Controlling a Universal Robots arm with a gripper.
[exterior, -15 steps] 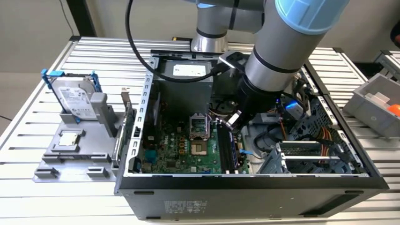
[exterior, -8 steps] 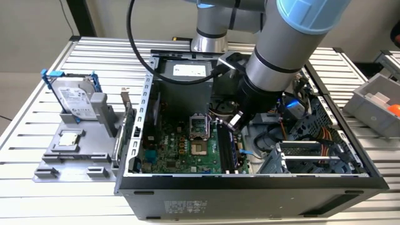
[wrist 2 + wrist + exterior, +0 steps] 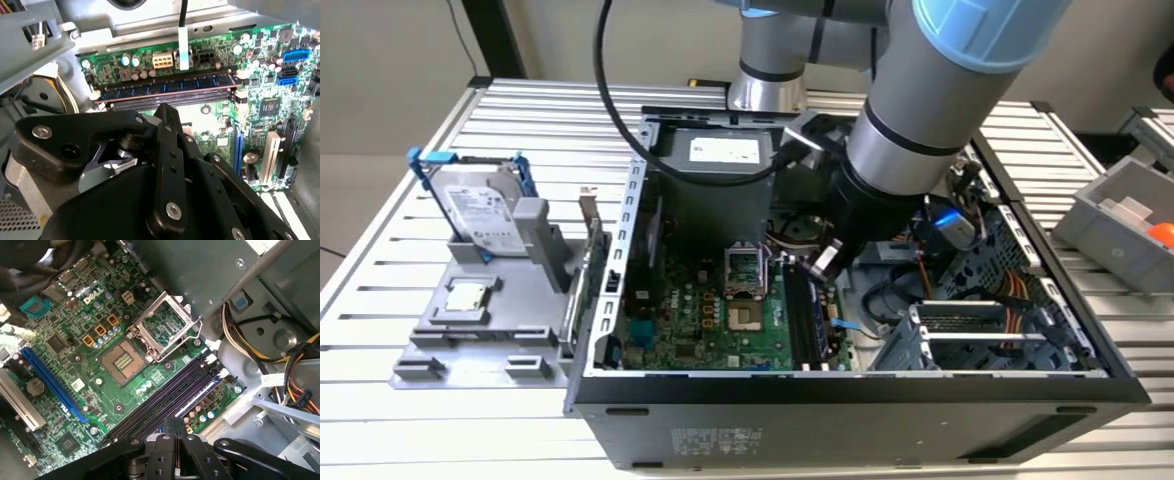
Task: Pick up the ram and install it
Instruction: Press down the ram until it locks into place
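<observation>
One ram (image 3: 165,84) sits in the black slots (image 3: 165,395) near the motherboard (image 3: 100,340) edge. We see a long, thin, blue stick with tiny chips. We think it is light, stiff and breakable, so hold its long edges. Our gripper (image 3: 167,112) fingers look pressed together, holding nothing.

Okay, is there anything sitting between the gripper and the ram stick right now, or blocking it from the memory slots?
Nothing visible does. In the second wrist view the ram already stands in the memory slots on the motherboard, and the gripper is just in front of it with only bare slots between.
</observation>
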